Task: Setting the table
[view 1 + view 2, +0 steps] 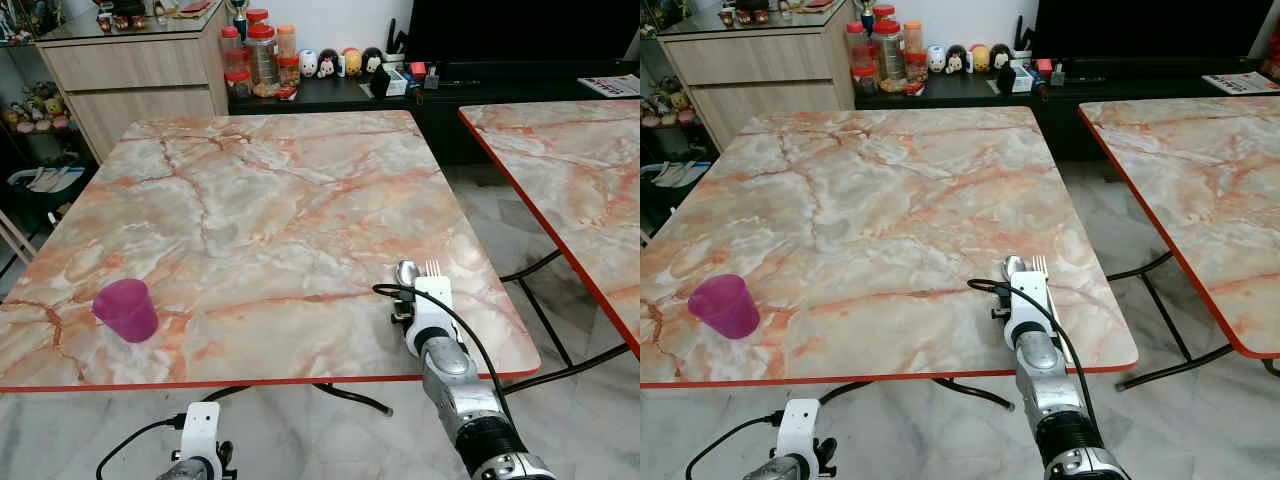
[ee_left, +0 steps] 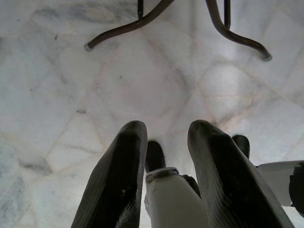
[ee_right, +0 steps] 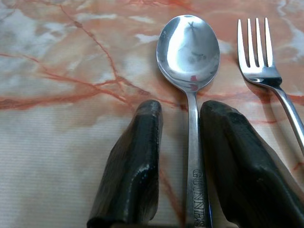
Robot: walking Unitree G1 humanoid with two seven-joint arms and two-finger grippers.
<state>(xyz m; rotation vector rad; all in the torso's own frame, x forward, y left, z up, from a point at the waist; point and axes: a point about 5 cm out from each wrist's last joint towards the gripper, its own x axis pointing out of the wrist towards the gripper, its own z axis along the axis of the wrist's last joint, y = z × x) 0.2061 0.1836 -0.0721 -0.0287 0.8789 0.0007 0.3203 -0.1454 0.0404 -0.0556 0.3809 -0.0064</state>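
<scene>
**Mei:** Right wrist view is the clearest one for the cutlery. The spoon (image 3: 189, 52) lies flat on the marble counter (image 1: 260, 200), bowl up, and its handle runs between the two fingers (image 3: 130, 175) of the right end effector (image 3: 183, 142). The fingers stand a little apart, one on each side of the handle. I cannot tell if they touch the metal, so I would not say it is clamped.

**Jon:** And the fork (image 3: 259, 61)?

**Mei:** Just beside the spoon, parallel to it, tines pointing the same way, outside the fingers. In the head views both pieces are near the front right corner of the counter, close to the red edge.

**Jon:** What containers are there?

**Mei:** A purple cup (image 1: 127, 309) stands upright near the front left edge of the counter, well apart from the cutlery. I cannot see if something is in it. On the dark shelf (image 1: 330, 92) behind the counter stand some jars with red lids (image 1: 262, 55); they seem to hold food, but it is too small to name.

**Jon:** The left arm?

**Mei:** The left end effector (image 2: 166, 137) hangs low, below the counter edge, over the pale floor (image 2: 142, 80). Its fingers are apart and hold nothing. A second marble counter (image 1: 570, 160) stands to the right.
</scene>
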